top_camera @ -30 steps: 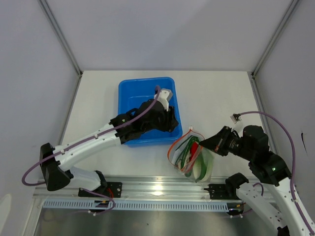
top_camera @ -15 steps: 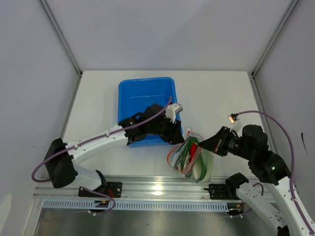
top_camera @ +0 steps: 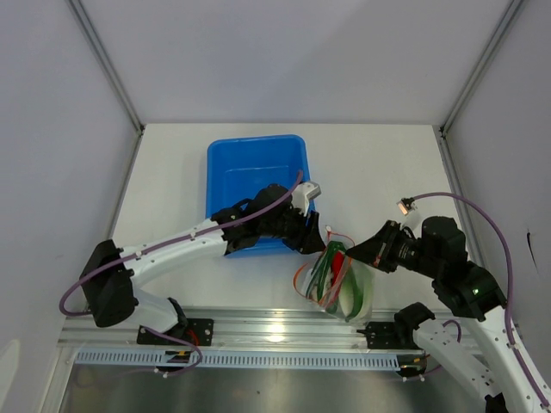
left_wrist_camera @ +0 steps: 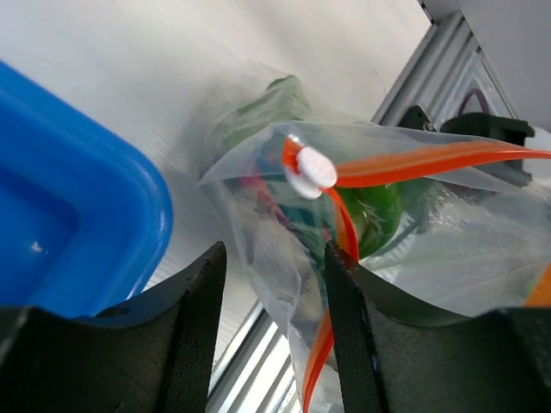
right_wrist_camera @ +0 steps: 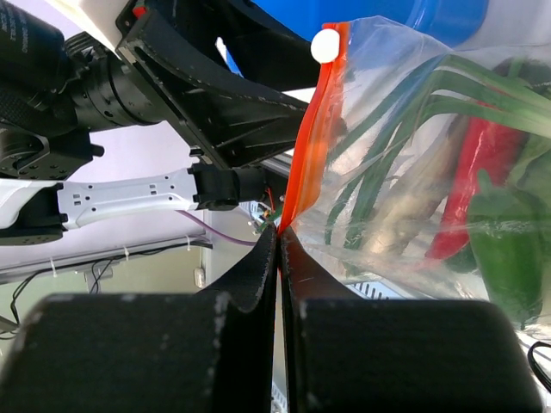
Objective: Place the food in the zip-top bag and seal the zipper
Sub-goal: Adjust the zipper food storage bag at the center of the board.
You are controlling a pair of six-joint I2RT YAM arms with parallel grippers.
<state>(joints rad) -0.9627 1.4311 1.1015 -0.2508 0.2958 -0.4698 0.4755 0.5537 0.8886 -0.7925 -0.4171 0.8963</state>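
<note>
Right now you are steadying the bag (top_camera: 362, 282), sitting just off the near right corner of the bin (top_camera: 256, 141), with the food (right_wrist_camera: 469, 189) inside. Your right end effector (right_wrist_camera: 280, 232) is pressed together, pinching the zipper (right_wrist_camera: 312, 146) on the side away from the bin, probably to tension the mouth. Your left end effector (left_wrist_camera: 274, 258) is standing spread beside the bin, straddling the bag's corner under the slider (left_wrist_camera: 312, 170). The rail (top_camera: 258, 325) is crowding the near side; open counter (top_camera: 387, 163) is lying right of the bin.

The left arm (top_camera: 172, 249), lower left of the top view, and the right arm (top_camera: 469, 288), lower right, have white shells and black joints. A purple cable (top_camera: 504, 237) trails along each. The left gripper (left_wrist_camera: 271, 258) and right gripper (right_wrist_camera: 279, 237) each have 2 matte black, tapered fingers.
</note>
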